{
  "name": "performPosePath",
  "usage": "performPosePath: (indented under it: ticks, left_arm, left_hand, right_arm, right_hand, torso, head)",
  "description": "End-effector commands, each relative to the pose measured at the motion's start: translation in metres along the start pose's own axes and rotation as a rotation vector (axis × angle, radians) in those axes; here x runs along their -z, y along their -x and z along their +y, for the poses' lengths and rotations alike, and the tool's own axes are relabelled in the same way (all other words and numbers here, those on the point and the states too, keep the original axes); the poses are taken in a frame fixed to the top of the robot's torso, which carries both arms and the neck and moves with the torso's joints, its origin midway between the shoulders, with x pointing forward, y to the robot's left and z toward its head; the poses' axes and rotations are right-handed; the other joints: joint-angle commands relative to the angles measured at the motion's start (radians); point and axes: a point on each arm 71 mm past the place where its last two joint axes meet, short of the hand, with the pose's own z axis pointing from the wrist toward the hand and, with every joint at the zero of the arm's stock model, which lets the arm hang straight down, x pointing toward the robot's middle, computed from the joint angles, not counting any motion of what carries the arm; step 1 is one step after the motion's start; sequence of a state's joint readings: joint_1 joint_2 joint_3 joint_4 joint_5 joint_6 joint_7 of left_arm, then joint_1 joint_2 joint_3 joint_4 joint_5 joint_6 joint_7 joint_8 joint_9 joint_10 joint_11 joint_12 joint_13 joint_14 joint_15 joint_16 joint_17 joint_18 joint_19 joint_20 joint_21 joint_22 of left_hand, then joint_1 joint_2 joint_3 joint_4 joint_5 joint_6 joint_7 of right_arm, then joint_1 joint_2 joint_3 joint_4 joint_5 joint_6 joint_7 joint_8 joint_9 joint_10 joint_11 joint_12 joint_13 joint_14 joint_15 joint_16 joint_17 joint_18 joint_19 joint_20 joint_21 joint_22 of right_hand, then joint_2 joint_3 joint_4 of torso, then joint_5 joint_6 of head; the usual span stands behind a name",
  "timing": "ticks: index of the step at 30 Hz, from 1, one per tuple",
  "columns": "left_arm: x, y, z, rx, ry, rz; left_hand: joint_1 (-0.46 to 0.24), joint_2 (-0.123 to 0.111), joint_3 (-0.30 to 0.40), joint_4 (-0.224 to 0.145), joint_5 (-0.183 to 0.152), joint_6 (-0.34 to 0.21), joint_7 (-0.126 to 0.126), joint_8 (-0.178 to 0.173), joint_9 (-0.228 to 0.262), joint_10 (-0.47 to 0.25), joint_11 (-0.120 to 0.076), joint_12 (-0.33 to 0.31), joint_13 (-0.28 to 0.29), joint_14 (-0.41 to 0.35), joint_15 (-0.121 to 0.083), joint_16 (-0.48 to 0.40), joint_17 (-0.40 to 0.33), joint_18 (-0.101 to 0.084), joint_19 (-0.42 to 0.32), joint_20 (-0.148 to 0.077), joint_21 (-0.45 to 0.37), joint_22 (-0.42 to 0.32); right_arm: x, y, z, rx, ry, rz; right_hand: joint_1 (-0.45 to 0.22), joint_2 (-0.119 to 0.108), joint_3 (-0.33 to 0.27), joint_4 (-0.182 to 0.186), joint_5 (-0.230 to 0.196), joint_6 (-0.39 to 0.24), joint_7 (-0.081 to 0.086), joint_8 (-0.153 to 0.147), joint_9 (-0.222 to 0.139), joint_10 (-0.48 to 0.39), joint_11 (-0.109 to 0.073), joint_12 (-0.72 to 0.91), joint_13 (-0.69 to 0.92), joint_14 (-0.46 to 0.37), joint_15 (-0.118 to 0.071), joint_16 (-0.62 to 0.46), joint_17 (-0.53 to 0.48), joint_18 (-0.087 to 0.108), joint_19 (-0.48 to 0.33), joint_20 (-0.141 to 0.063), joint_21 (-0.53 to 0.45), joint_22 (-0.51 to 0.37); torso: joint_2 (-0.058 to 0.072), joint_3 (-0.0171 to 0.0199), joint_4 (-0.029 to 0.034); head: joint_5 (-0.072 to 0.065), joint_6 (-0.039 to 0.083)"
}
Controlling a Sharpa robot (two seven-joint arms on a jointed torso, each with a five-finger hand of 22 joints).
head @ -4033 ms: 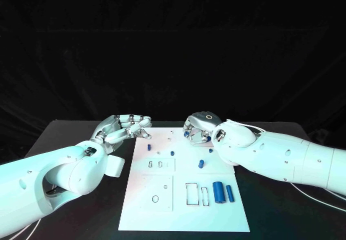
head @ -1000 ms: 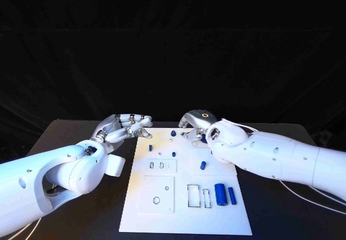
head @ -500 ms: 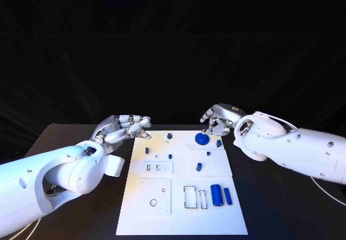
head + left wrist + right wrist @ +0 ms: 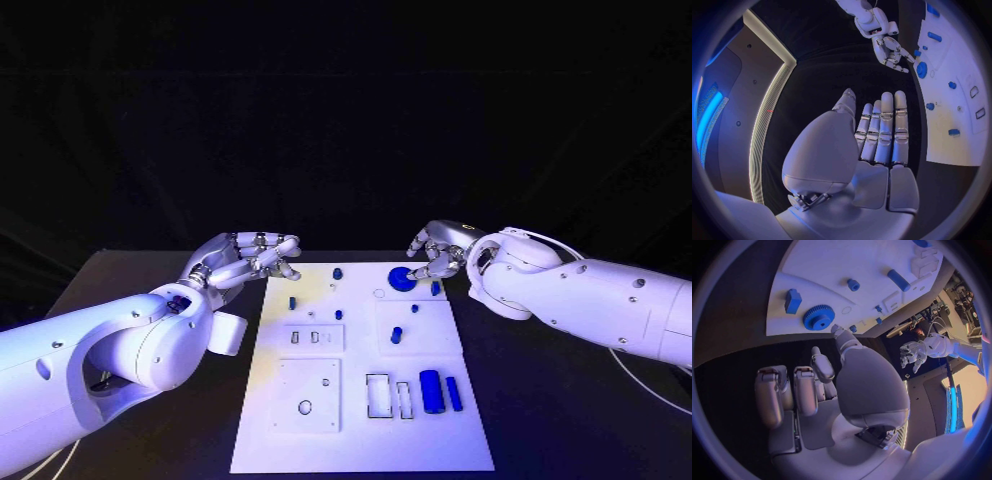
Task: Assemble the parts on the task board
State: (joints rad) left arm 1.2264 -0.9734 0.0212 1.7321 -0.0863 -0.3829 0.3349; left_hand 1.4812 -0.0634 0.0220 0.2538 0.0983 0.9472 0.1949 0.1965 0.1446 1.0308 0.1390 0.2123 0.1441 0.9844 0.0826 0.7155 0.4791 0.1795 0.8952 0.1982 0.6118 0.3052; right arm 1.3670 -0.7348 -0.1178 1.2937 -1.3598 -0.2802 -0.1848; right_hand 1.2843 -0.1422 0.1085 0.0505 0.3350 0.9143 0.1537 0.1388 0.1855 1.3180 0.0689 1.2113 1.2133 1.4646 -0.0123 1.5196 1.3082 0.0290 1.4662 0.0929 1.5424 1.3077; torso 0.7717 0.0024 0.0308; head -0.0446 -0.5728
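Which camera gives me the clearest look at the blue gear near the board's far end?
The right wrist view: the blue gear lies flat on the task board and its toothed rim shows, unobstructed. The head view shows it as a small disc beside the right hand. The left wrist view shows a small blue disc at a slant.

The black table (image 4: 144, 300) holds the white task board (image 4: 361, 440). The board lies flat between the left hand (image 4: 245, 258) and the right hand (image 4: 440, 250).
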Motion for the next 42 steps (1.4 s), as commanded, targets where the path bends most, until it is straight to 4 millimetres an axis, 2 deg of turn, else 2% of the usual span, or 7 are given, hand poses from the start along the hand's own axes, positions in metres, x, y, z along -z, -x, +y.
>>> performPosePath:
  ticks: [1, 10, 19, 23, 31, 42]
  left_arm:
    - [0.0, -0.003, -0.001, 0.011, -0.004, 0.022]
    - [0.0, -0.002, -0.001, 0.011, -0.002, 0.022]
    - [-0.001, -0.002, 0.0, 0.011, 0.0, 0.02]
    - [-0.001, -0.002, 0.0, 0.011, 0.001, 0.02]
    - [-0.001, -0.002, 0.0, 0.01, 0.002, 0.018]
    - [-0.001, -0.001, 0.0, 0.01, 0.004, 0.018]
  left_hand:
    - [-0.004, 0.007, -0.001, 0.004, -0.004, -0.009, -0.001, 0.001, 0.001, -0.005, 0.002, -0.005, 0.001, -0.006, 0.002, 0.004, -0.001, -0.001, -0.009, -0.001, 0.004, 0.001]
    - [-0.004, 0.007, -0.001, 0.004, -0.004, -0.009, -0.001, 0.001, 0.001, -0.005, 0.002, -0.005, 0.001, -0.006, 0.002, 0.004, -0.001, -0.001, -0.009, -0.001, 0.004, 0.001]
    - [-0.004, 0.008, -0.001, 0.004, -0.004, -0.009, 0.0, 0.001, 0.002, -0.006, 0.002, -0.005, 0.002, -0.007, 0.002, 0.004, -0.001, -0.001, -0.01, 0.0, 0.005, 0.002]
    - [-0.004, 0.008, -0.001, 0.004, -0.004, -0.009, 0.0, 0.001, 0.002, -0.006, 0.002, -0.005, 0.002, -0.007, 0.002, 0.004, -0.001, -0.001, -0.01, 0.0, 0.005, 0.002]
    - [-0.004, 0.008, -0.001, 0.004, -0.004, -0.009, 0.0, 0.001, 0.002, -0.006, 0.002, -0.005, 0.002, -0.007, 0.002, 0.004, -0.001, -0.001, -0.01, 0.0, 0.005, 0.002]
    - [-0.003, 0.008, -0.001, 0.003, -0.004, -0.009, 0.0, 0.001, 0.002, -0.006, 0.002, -0.005, 0.002, -0.007, 0.002, 0.005, -0.001, 0.0, -0.011, 0.0, 0.005, 0.002]
  right_arm:
    - [-0.003, -0.008, -0.001, 0.015, -0.016, 0.044]
    - [-0.009, -0.022, 0.0, 0.024, -0.019, 0.067]
    - [-0.011, -0.025, 0.0, 0.026, -0.024, 0.069]
    - [-0.012, -0.025, 0.001, 0.026, -0.023, 0.071]
    - [-0.013, -0.026, 0.0, -0.001, -0.035, 0.089]
    - [-0.015, -0.027, 0.001, 0.018, -0.051, 0.088]
  right_hand:
    - [0.012, 0.004, 0.0, 0.01, 0.004, -0.011, 0.001, 0.005, 0.002, 0.012, 0.0, 0.018, 0.017, 0.084, 0.008, 0.006, 0.156, -0.02, 0.08, 0.011, 0.007, 0.231]
    - [0.019, 0.007, -0.007, 0.023, 0.006, -0.016, 0.003, 0.015, 0.007, 0.028, 0.003, 0.061, 0.058, 0.088, 0.011, 0.017, 0.18, -0.021, 0.083, 0.015, 0.009, 0.235]
    - [0.021, 0.013, -0.007, 0.03, 0.017, -0.014, 0.003, 0.022, 0.01, 0.033, 0.003, 0.075, 0.071, 0.09, 0.012, 0.021, 0.188, -0.022, 0.086, 0.016, 0.012, 0.24]
    - [0.023, 0.018, -0.005, 0.032, 0.021, -0.011, 0.003, 0.026, 0.012, 0.037, 0.002, 0.083, 0.078, 0.091, 0.012, 0.023, 0.191, -0.023, 0.087, 0.016, 0.013, 0.241]
    - [0.019, 0.038, 0.004, 0.044, 0.043, 0.022, -0.005, 0.047, 0.02, 0.051, -0.003, 0.108, 0.101, 0.091, 0.008, 0.025, 0.196, -0.024, 0.09, 0.014, 0.016, 0.245]
    - [0.032, 0.044, 0.018, 0.039, 0.039, 0.049, -0.013, 0.054, 0.023, 0.067, -0.011, 0.13, 0.122, 0.094, 0.002, 0.029, 0.207, -0.026, 0.098, 0.009, 0.022, 0.255]
  torso:
    - [0.001, 0.0006, 0.0004]
    - [0.004, 0.0021, 0.0015]
    - [0.003, 0.0024, 0.0017]
    - [0.003, 0.0024, 0.0012]
    - [0.004, 0.0027, 0.0021]
    - [0.004, 0.0031, 0.002]
  head:
    - [0.001, -0.002]
    - [0.003, -0.001]
    - [0.002, -0.005]
    - [0.005, -0.004]
    - [0.005, -0.007]
    - [0.005, -0.008]
